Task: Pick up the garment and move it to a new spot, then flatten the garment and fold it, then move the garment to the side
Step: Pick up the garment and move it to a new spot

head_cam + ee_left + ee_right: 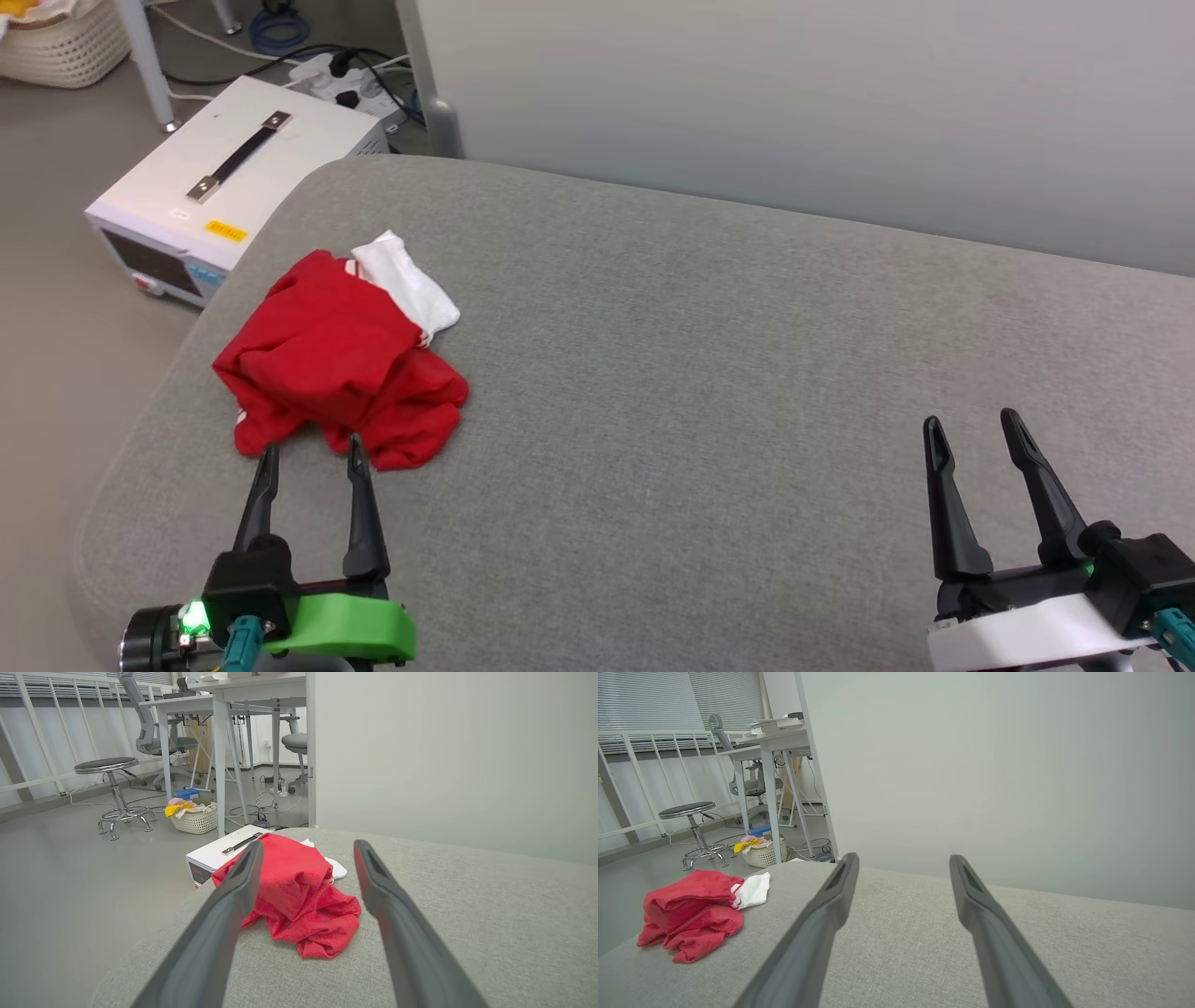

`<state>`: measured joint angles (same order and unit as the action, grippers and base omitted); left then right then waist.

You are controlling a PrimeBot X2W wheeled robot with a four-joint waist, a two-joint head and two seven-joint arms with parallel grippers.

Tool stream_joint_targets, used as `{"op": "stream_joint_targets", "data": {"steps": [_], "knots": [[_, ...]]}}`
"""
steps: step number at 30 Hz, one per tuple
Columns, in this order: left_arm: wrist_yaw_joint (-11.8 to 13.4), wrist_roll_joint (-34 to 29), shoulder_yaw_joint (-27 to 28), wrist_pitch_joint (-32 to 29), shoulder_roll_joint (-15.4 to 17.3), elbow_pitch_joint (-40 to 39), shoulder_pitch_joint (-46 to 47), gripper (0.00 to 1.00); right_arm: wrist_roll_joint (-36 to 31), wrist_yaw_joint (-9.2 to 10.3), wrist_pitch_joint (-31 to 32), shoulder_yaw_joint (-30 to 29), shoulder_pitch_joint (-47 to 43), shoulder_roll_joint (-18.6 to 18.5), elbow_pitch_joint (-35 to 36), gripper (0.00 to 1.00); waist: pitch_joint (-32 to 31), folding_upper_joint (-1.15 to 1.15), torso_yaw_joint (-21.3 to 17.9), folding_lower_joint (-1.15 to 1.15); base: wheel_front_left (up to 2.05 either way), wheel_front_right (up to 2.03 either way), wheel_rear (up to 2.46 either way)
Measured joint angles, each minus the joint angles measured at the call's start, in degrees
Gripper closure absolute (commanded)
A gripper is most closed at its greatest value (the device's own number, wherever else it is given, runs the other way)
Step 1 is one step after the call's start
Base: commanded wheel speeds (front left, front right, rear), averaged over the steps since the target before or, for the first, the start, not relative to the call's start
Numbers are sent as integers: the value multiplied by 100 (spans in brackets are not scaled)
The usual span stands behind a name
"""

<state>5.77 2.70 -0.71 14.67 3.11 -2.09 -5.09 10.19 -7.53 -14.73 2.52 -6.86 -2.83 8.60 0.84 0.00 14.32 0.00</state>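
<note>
Setting: we look down on a grey padded table (700,373) that takes up most of the head view, with a pale wall panel (794,93) rising behind its far edge.
Garment: the red garment (336,364) lies crumpled in a heap near the table's far-left corner, and one white sleeve (406,285) sticks out on the side toward the table's far edge.
Left gripper: the left gripper (313,446) hangs over the table's near-left part, fingers spread wide and empty. Its tips appear at the heap's near hem, but they are above the cloth and do not touch it.
Right gripper: the right gripper (971,419) sits over the table's near-right part, fingers likewise parted and gripping nothing, well apart from the garment.
Off the table: a white instrument box (233,177) with a black handle stands on the floor just beside the table's far-left corner. Farther from the table we make out a woven basket (196,820) of cloths and a round stool (110,765).
</note>
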Motion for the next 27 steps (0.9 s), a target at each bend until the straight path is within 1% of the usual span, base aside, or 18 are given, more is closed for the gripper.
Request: {"op": "stream_joint_targets", "data": {"steps": [7, 13, 19, 22, 25, 27], "knots": [[-7, 118, 152, 0, 0, 13, 45, 0, -44, 0, 0, 35, 28, 2, 22, 0, 81, 0, 498, 0, 0, 0, 0], [-7, 288, 212, 0, 0, 36, 47, 0, -58, 0, 0, 70, 58, 3, 25, 0, 142, 0, 847, 0, 0, 0, 0], [-3, 342, 215, 0, 0, 65, 47, 0, -65, 0, 0, 69, 114, 3, 29, 0, 209, 0, 1055, 0, 0, 0, 0], [-8, 455, 282, 0, -1, 153, 73, 0, -93, 0, 0, 89, 118, 3, 22, 0, 230, 0, 1054, 0, 0, 0, 0], [-181, 493, 414, -1, -1, 233, 298, 0, -110, 0, 0, 93, 144, 4, 29, 0, 271, 0, 1010, 0, 0, 0, 0], [-365, 497, 553, -1, 3, 326, 602, 0, -166, 0, 0, 127, 181, 3, 38, 0, 318, 0, 963, 0, 0, 0, 0]]}}
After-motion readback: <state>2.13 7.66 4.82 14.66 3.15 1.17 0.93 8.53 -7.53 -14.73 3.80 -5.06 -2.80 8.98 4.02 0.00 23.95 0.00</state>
